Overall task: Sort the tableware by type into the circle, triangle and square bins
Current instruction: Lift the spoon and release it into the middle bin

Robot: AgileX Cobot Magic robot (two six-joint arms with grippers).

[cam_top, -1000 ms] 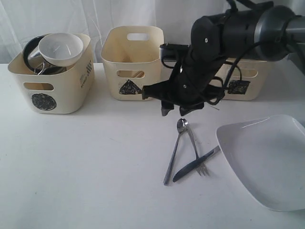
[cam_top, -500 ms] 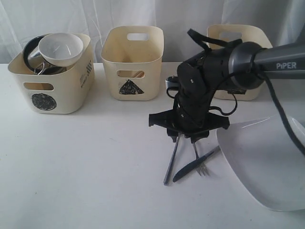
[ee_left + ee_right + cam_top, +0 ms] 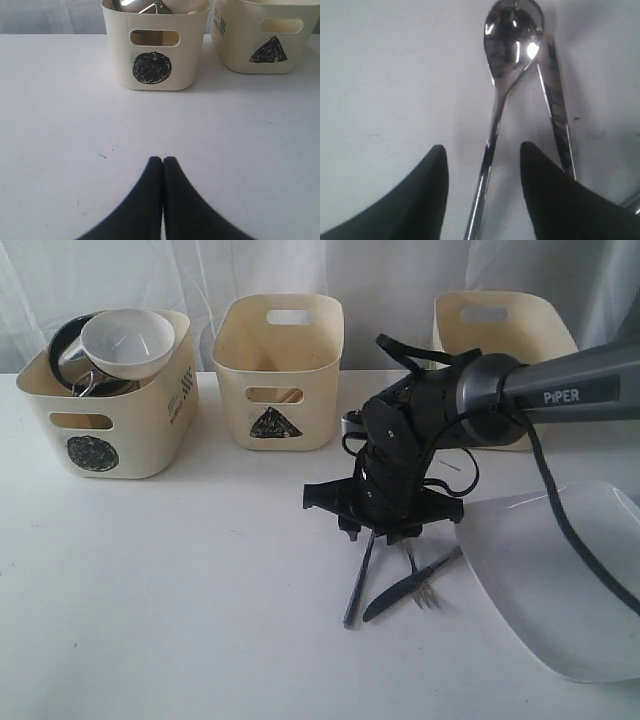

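Lying on the surface, the steel spoon has its handle between the spread fingers of the right pincer, while the fork handle runs just beside one finger. Closing here could pinch the fork too, or let the thin spoon slip out.

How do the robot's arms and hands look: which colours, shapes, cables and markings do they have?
The right arm has a grey tubular link with white lettering PiPER, black joints and loose black cables. The right hand is black with a wide crossbar. The left hand shows only two matte black fingers tapering to rounded tips.
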